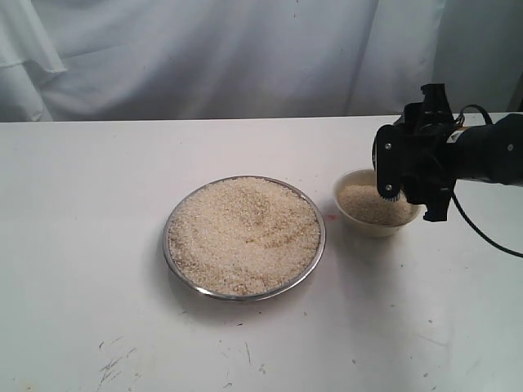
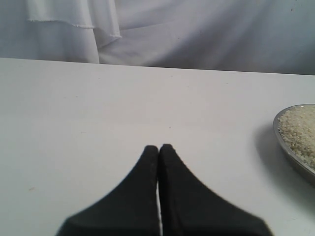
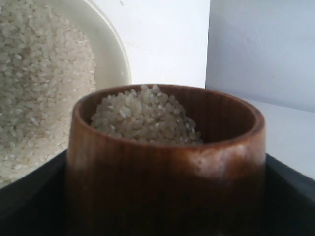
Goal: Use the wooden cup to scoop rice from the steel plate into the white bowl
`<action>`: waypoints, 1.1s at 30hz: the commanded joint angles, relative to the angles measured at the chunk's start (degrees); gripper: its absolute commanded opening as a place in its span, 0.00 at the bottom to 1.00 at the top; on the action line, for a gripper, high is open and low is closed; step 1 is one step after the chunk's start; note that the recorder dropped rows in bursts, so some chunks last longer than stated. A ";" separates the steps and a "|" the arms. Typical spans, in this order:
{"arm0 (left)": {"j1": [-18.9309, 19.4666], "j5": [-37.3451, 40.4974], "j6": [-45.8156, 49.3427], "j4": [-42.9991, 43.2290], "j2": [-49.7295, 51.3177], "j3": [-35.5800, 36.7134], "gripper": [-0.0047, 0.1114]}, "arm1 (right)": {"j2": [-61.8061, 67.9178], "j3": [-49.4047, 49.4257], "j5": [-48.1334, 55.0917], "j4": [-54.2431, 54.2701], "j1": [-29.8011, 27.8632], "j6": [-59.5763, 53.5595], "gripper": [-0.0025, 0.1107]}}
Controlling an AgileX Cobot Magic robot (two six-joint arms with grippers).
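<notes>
At the far left, the left gripper (image 2: pixel 158 147) was seen well above the bare white table (image 1: pixel 82 204). Its two black fingers were pressed together at the tips and nothing was held between them. Only the edge of the steel plate (image 2: pixel 290 152) was caught in its wrist view, well off to one side.

Near the middle of the table, the steel plate (image 1: pixel 167 245) was found heaped almost to the rim with rice (image 1: pixel 245 233), and shallow grooves were marked in the surface of the grains. Just to the right of the plate, and apart from it, the white bowl (image 1: pixel 372 229) was set down, with a layer of rice lying in it.

Over the right rim of that bowl the right gripper (image 1: pixel 413 200) was positioned. In the exterior view the wooden cup could not be made out behind it. In the right wrist view the wooden cup (image 3: pixel 165 182) was seen clasped between widely spread black jaws, one on each side of its wall. A mound of rice (image 3: pixel 145 115) was carried in it, and the white bowl (image 3: pixel 110 54) lay just beyond it.
</notes>
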 commanded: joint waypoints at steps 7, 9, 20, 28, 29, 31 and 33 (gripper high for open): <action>-0.15 -0.82 -0.03 0.06 -0.24 0.28 0.04 | -0.32 -0.56 -0.88 0.93 -0.36 1.21 0.02; -0.15 -0.82 -0.03 0.06 -0.24 0.28 0.04 | -0.32 -0.56 -0.78 0.93 -0.36 1.22 0.02; -0.15 -0.82 -0.03 0.06 -0.24 0.28 0.04 | -0.32 -0.56 -0.81 0.93 -0.36 5.78 0.02; -0.15 -0.82 -0.03 0.06 -0.24 0.28 0.04 | -0.32 -0.56 -0.66 -3.52 -0.36 12.89 0.02; -0.15 -0.82 -0.03 0.06 -0.24 0.28 0.04 | -0.32 -0.56 -0.66 -3.64 -0.36 13.20 0.02; -0.15 -0.82 -0.03 0.06 -0.24 0.28 0.04 | -0.32 -0.56 0.17 -4.12 -0.36 14.29 0.02; -0.15 -0.82 -0.03 0.06 -0.24 0.28 0.04 | -0.32 -0.56 1.04 -4.83 -0.36 15.00 0.02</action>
